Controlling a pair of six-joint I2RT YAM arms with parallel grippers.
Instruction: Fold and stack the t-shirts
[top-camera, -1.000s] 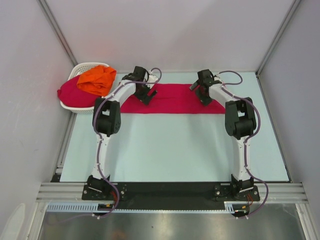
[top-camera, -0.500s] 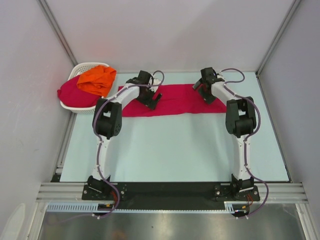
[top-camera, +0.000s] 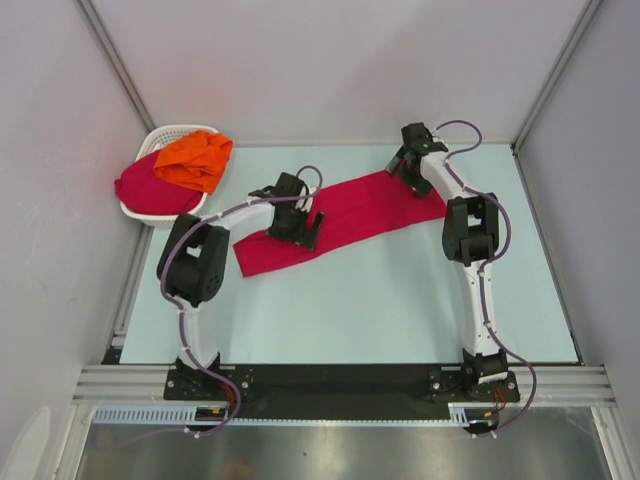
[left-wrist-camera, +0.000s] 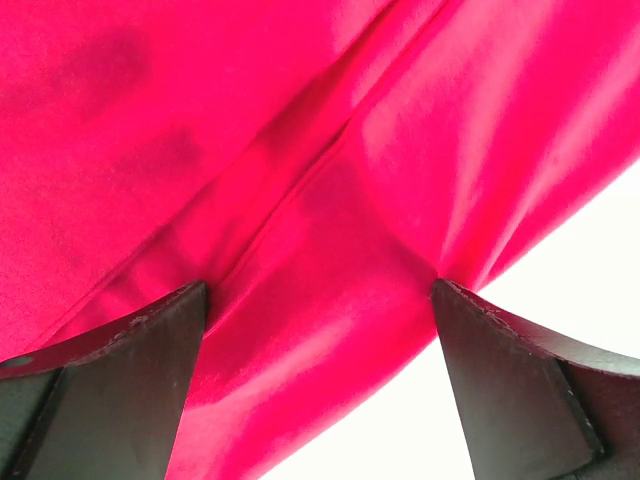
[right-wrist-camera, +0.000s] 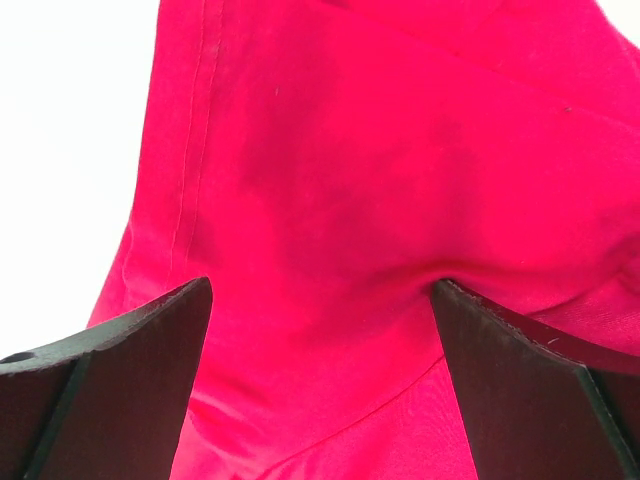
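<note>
A crimson-pink t-shirt (top-camera: 350, 212), folded into a long strip, lies slanted on the table from near left to far right. My left gripper (top-camera: 298, 224) stands on its left part, jaws apart, fingertips (left-wrist-camera: 190, 300) pressed into the cloth (left-wrist-camera: 300, 200). My right gripper (top-camera: 408, 166) stands on its far right end, jaws apart, tips on the cloth (right-wrist-camera: 330, 180). An orange t-shirt (top-camera: 195, 160) lies on another crimson-pink one (top-camera: 140, 187) in the basket.
The white slotted basket (top-camera: 170, 131) stands at the far left corner against the left wall. Grey walls close in the table at the left, back and right. The pale table top (top-camera: 350, 300) lies between the shirt and the arm bases.
My left gripper has moved toward the near side, and the shirt's left end has come with it, so the strip now lies slanted. The right gripper shifted slightly toward the far side.
</note>
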